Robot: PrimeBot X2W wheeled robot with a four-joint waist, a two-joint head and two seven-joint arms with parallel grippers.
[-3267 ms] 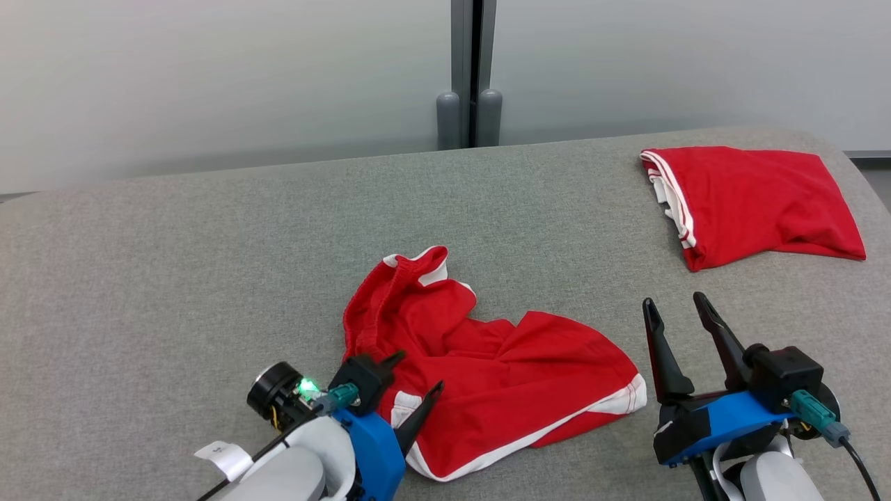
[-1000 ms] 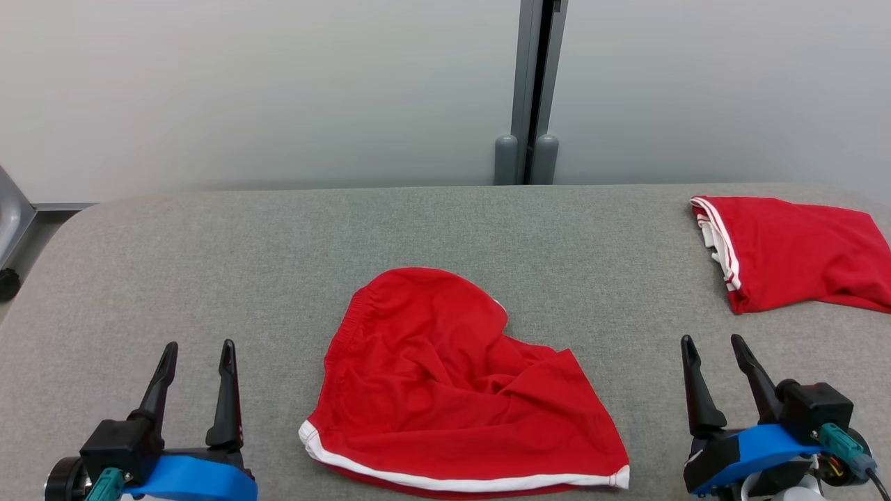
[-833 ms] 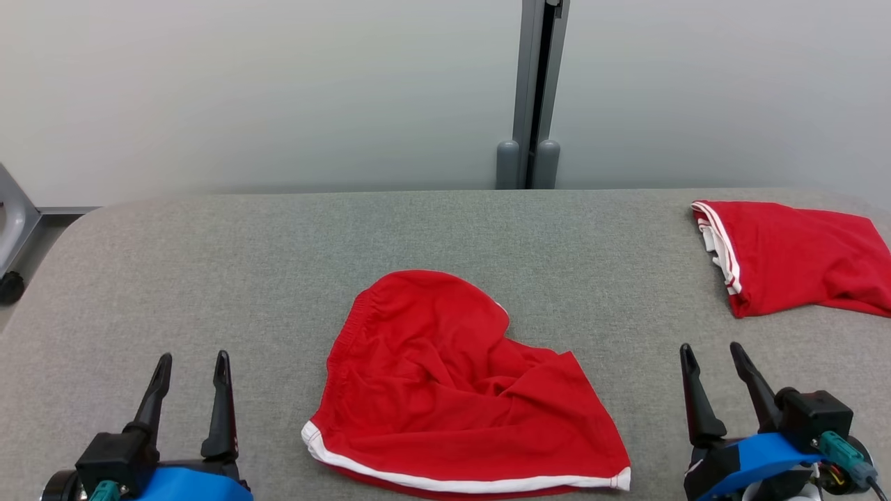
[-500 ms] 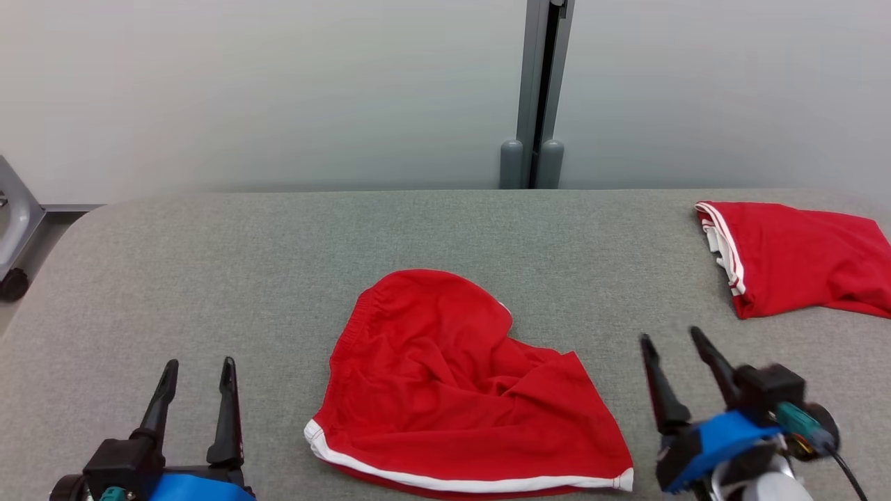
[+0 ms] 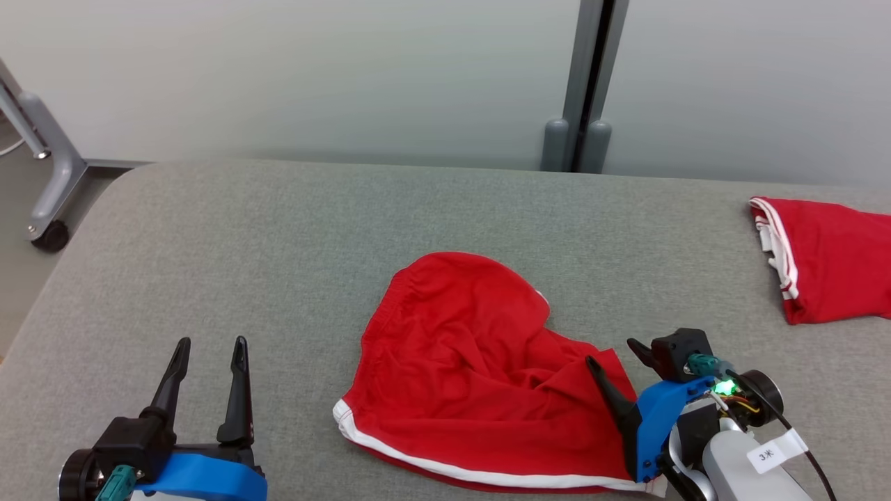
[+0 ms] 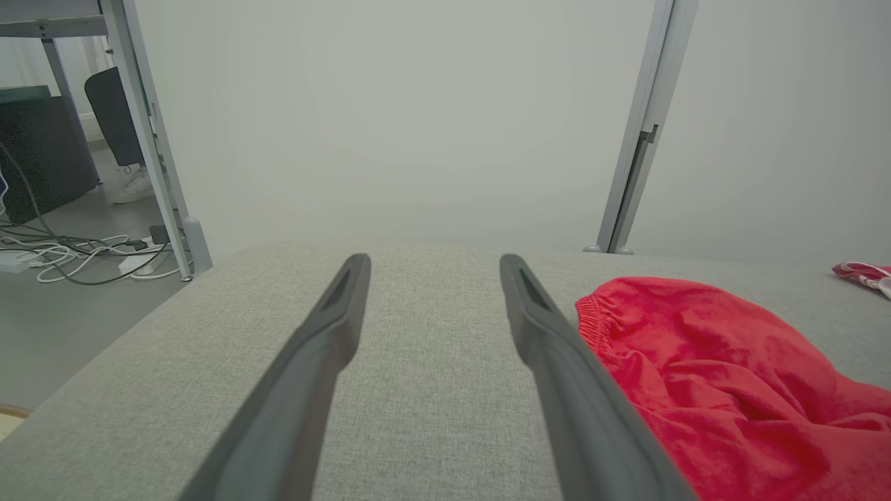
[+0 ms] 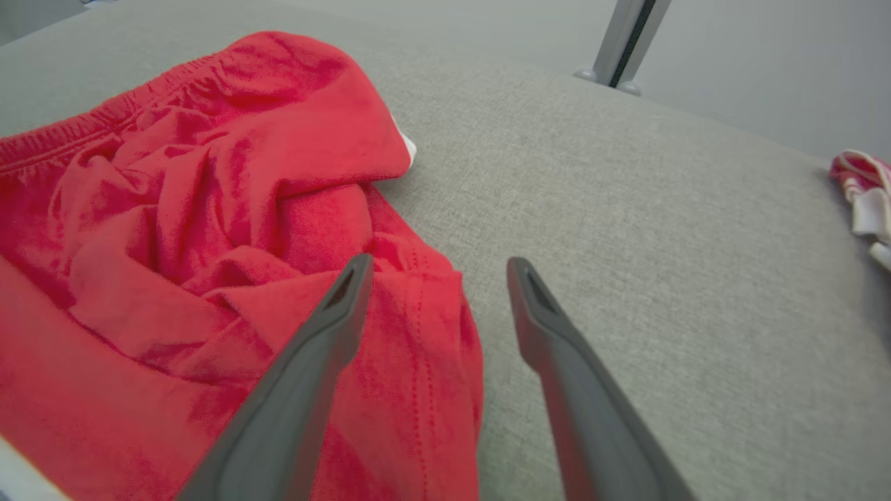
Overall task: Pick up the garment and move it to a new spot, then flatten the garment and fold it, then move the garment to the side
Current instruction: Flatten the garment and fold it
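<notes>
Since the earlier frame, the right gripper (image 5: 611, 351) has swung inward from bare bench (image 5: 278, 229) to the right-hand hem of the red shorts (image 5: 473, 376). The head camera has also turned, shifting the whole view. Its fingers are spread, one over the cloth and one over the bench, grasping nothing; this placement probably prepares a pinch for flattening. The shorts lie crumpled at mid-bench near the front edge. The left gripper (image 5: 211, 342) is parked near the front left corner, fingers released. A second red garment (image 5: 835, 264) lies at the right edge.
</notes>
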